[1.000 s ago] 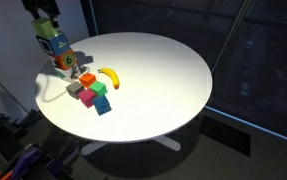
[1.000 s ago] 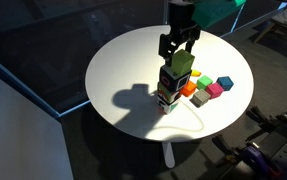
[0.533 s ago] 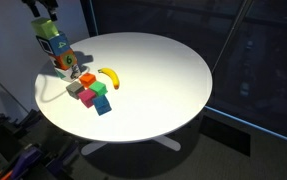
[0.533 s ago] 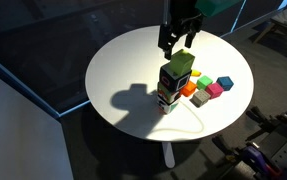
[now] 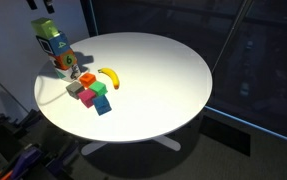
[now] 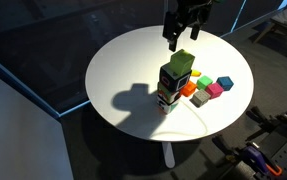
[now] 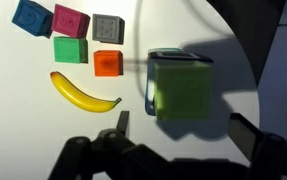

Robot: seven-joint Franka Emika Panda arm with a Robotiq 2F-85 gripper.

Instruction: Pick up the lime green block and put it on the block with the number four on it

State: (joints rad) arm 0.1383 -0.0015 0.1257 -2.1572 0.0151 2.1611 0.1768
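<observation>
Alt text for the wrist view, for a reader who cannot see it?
A lime green cube, raised above the white table, sits directly below the open gripper. To its left lie a yellow banana and five small coloured cubes.

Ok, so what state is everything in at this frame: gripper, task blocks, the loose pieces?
lime green block: sitting on top of the block with the number four, not gripped.
block with the number four: upright, carrying the lime green block.
gripper: open, empty, above the lime green block, not touching it.
banana: lying flat on the table.
loose blocks: clustered on the table beside the banana.
</observation>
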